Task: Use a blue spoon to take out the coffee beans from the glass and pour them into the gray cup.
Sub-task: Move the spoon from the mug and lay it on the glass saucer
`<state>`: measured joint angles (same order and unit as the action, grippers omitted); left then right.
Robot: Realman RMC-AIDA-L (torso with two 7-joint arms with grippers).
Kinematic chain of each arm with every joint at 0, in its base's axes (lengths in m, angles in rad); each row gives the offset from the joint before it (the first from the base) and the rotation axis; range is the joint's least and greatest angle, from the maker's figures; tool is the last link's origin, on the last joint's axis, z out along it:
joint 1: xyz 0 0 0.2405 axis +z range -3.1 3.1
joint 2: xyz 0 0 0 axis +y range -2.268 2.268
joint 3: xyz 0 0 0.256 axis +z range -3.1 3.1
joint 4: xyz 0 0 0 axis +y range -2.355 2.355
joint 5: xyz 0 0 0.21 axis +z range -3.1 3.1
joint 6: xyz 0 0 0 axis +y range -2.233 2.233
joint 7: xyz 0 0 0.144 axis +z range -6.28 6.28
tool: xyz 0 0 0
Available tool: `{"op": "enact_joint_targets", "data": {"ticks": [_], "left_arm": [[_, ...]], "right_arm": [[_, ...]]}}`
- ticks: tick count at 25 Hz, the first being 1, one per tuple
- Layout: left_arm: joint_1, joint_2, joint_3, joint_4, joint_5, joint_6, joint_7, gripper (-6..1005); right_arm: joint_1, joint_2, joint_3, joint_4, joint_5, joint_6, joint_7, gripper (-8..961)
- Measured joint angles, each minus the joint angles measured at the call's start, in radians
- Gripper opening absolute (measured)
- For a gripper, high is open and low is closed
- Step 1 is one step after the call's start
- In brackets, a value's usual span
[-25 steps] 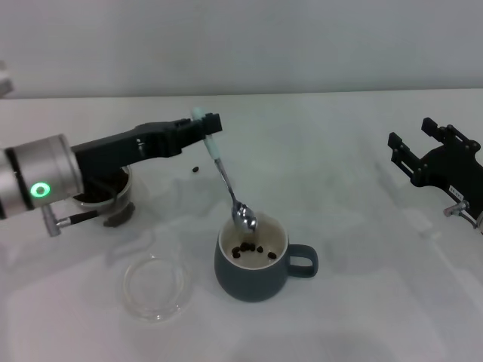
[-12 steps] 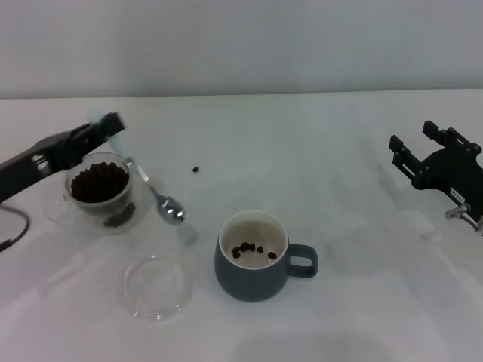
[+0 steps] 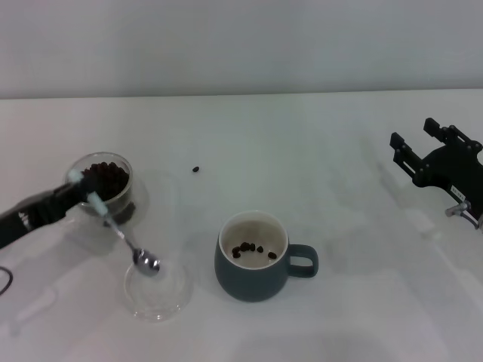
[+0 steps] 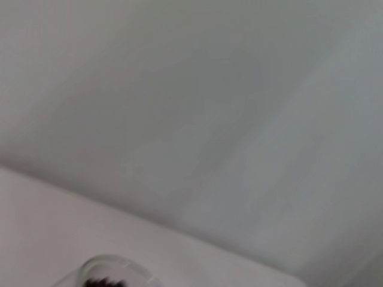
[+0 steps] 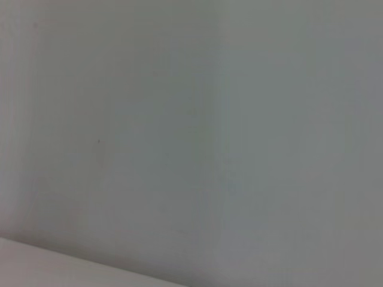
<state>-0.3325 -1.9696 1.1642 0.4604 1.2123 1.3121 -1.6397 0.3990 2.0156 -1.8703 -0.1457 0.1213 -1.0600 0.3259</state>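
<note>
The gray cup (image 3: 253, 265) stands at centre front with several coffee beans (image 3: 252, 249) on its cream bottom. The glass (image 3: 108, 188) stands at the left, heaped with coffee beans (image 3: 106, 177); its rim also shows in the left wrist view (image 4: 111, 276). My left gripper (image 3: 78, 185) is low at the left, in front of the glass, shut on the pale handle of the blue spoon (image 3: 121, 233). The spoon slants down to the right, and its metal bowl hangs over the far rim of a shallow dish. The spoon's bowl looks empty. My right gripper (image 3: 414, 142) is parked at the far right, open.
A shallow clear glass dish (image 3: 156, 294) lies at the front left, under the spoon's bowl. One loose coffee bean (image 3: 195, 169) lies on the white table behind the gray cup. A grey wall runs behind the table.
My left gripper has carried the spoon from over the gray cup leftward past the glass, then down and forward to the dish. The arm has drawn back to the left. The right arm has not moved.
</note>
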Motion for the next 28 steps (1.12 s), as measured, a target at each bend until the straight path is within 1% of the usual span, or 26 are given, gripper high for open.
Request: {"op": "enact_joint_targets", "data": {"ticks": [6,10,15,23,28], "left_arm": [[0.004,0.006,0.001,-0.022,0.014,-0.03,0.003,132],[-0.006,0.007,0.006,-0.025,0.046,-0.035,-0.002,133],[-0.042,0.003,0.01,-0.039,0.088,-0.049,-0.024,133],[-0.12,-0.002,0.011,-0.113,0.131,-0.069,-0.042,133],[-0.151,-0.012,0.011,-0.141,0.157,-0.102,-0.045,133]], "right_arm": [[-0.005,0.0,-0.004,0.0,0.0,0.0,0.005,664],[-0.003,0.001,-0.006,0.0,0.0,0.0,0.005,664],[-0.003,0.001,-0.007,-0.013,-0.003,0.0,0.006,664],[-0.006,0.002,-0.007,-0.018,-0.001,0.003,0.007,664],[-0.006,0.002,-0.006,-0.019,0.001,0.012,0.007,664]]}}
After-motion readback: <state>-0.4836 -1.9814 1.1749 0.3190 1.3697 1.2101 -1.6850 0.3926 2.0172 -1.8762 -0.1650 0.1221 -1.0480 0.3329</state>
